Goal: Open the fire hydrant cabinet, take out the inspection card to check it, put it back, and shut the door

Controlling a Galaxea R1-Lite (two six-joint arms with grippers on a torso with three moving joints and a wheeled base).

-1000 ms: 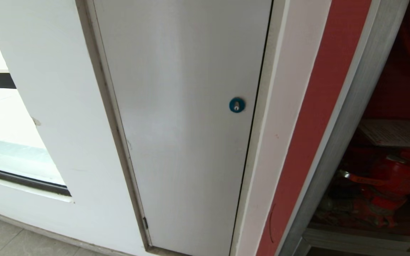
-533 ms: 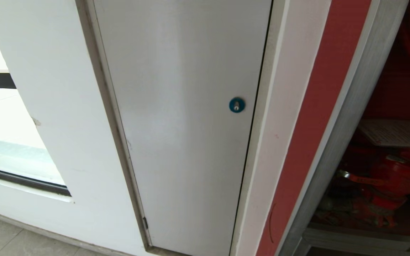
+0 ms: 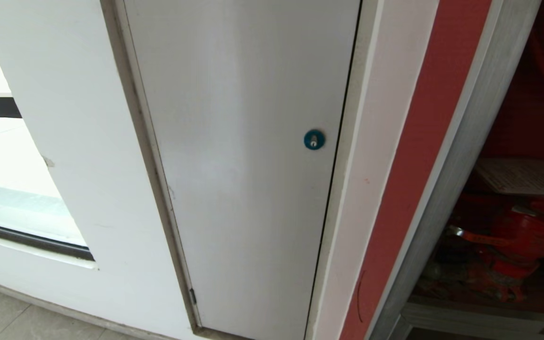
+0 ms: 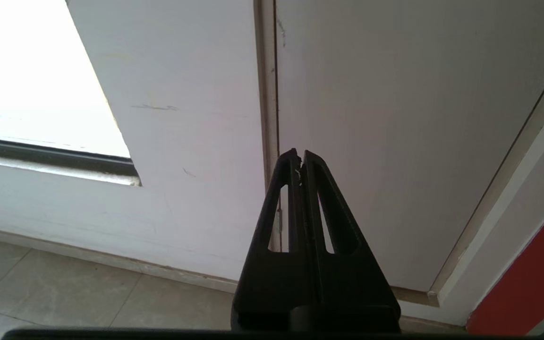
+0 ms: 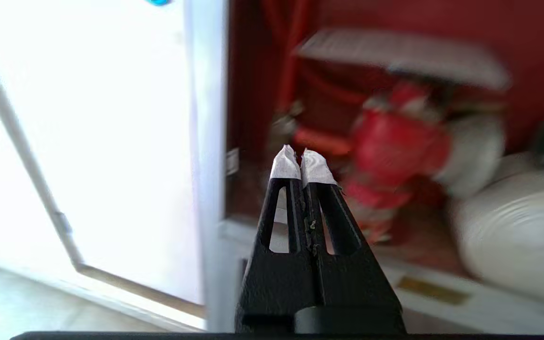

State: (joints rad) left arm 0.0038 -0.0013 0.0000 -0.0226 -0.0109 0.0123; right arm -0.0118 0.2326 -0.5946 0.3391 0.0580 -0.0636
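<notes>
White wall; fire hydrant cabinet (image 3: pixel 513 198) cut off; inspection card (image 5: pixel 399 56) blurred

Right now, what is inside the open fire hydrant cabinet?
Inside the fire hydrant cabinet: the inspection card lying flat above the red valve, a white rolled hose beside it. The tinted door is out of view.

Fire hydrant cabinet (image 3: pixel 513 226) cut by right edge; inspection card (image 5: pixel 399 56) blurred.

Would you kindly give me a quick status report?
Both claws shut, empty: left claw, right claw. Fire hydrant cabinet open; inspection card lies inside above red valve. Nothing blocking.
</notes>
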